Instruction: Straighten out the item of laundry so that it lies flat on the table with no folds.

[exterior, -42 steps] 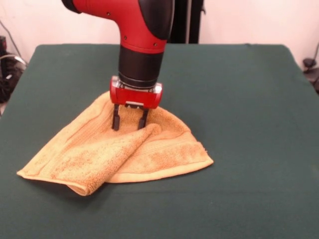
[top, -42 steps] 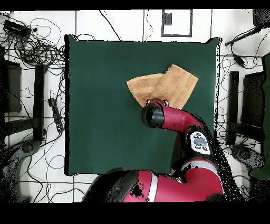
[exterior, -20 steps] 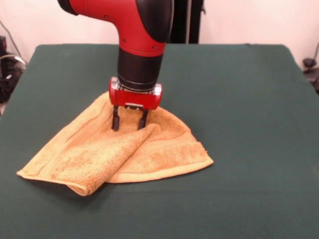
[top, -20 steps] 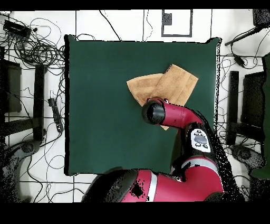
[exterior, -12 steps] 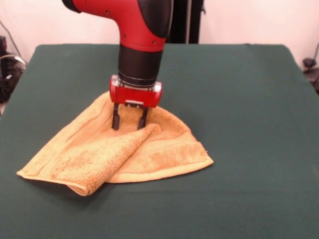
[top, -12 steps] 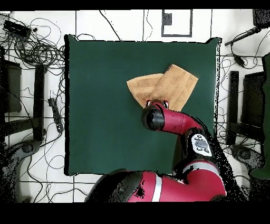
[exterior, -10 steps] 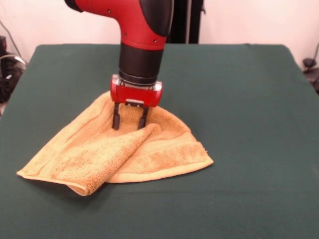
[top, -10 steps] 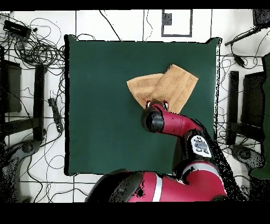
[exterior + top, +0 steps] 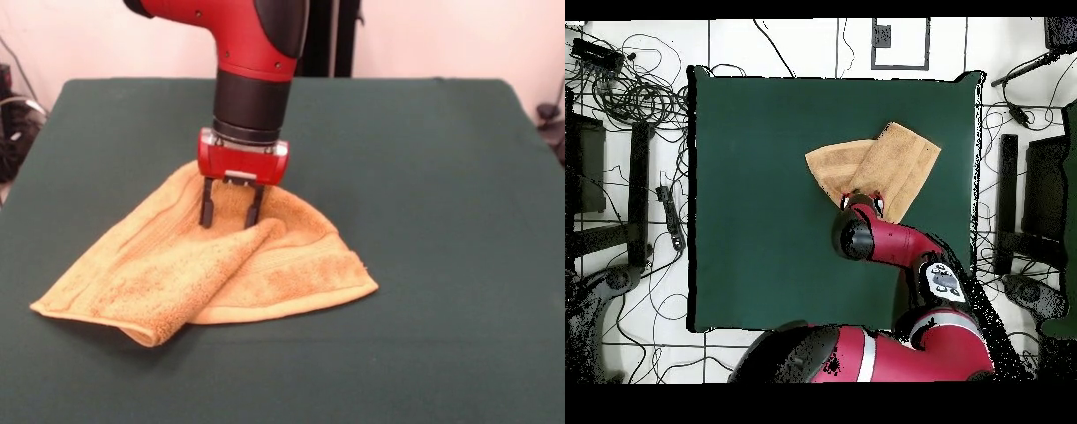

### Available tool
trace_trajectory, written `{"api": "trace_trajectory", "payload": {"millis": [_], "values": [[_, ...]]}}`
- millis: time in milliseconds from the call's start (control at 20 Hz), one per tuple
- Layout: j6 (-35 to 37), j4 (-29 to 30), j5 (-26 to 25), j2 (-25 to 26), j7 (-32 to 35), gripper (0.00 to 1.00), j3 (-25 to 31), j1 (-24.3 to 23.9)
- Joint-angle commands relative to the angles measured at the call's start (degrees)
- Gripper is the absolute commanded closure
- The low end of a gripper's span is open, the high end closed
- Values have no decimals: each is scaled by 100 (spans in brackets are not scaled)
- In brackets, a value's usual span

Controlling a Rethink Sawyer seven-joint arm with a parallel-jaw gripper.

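The towel [image 9: 207, 265] lies left of centre on the table [image 9: 441, 221], one flap doubled over its front-left part. The gripper [image 9: 229, 215] stands over the towel's far edge, jaws parted and holding nothing — tips at the cloth. To do this well, it should pinch only the folded flap's top layer — then draw it outward, low and slow.

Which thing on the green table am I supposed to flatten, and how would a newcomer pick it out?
Start from the large dark green cloth-covered table; left of its middle in the front view lies the small yellow-orange terry-cloth towel. The red and black arm's gripper stands open over its far edge. It is the only cloth item there, with one flap folded over the rest.
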Motion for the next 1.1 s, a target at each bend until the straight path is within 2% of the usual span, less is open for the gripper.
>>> {"api": "trace_trajectory", "payload": {"millis": [50,200,250,400,650,1100], "values": [[352,934,-105,750,1001,0,451,361],[23,1196,-187,636,1113,0,172,642],[126,1255,-139,540,1131,0,15,799],[788,1381,-286,222,765,0,208,639],[810,1265,-207,431,761,0,169,698],[881,1253,-113,463,807,0,218,643]]}}
